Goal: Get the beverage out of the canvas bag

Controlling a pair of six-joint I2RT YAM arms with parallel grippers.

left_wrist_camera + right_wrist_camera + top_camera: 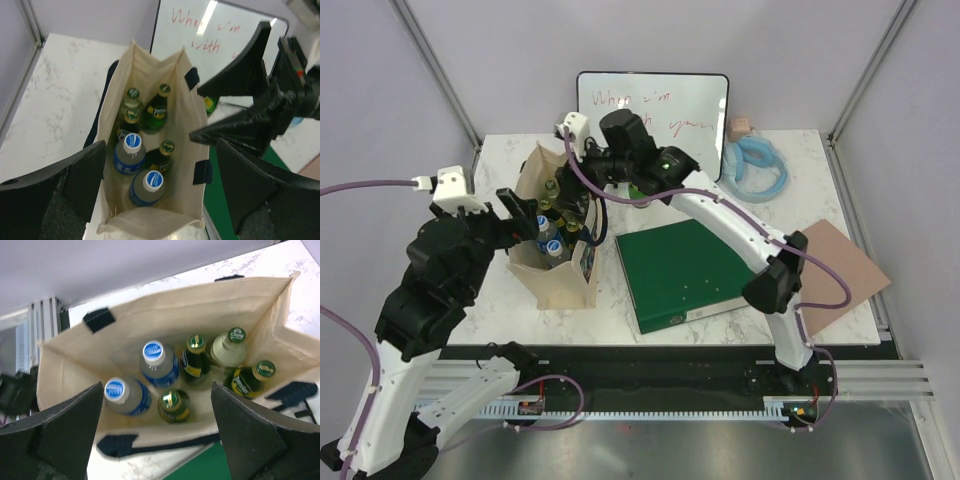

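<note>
The beige canvas bag (560,285) stands upright and open at the table's left, with dark strap handles. Inside are several beverages: two clear bottles with blue caps (152,181) (153,351), green Perrier bottles (155,117) (172,401) and a pale bottle with a green cap (230,347). My left gripper (525,218) is open and empty, hovering over the bag's mouth from the left; its fingers (82,175) straddle the bag (150,212). My right gripper (575,185) is open and empty above the bag's far side, looking down into the bag (165,320).
A green binder (685,270) lies right of the bag. A whiteboard (655,110) leans at the back. A blue coiled tube (755,170) and a brown board (840,265) lie at the right. My right gripper shows in the left wrist view (240,107).
</note>
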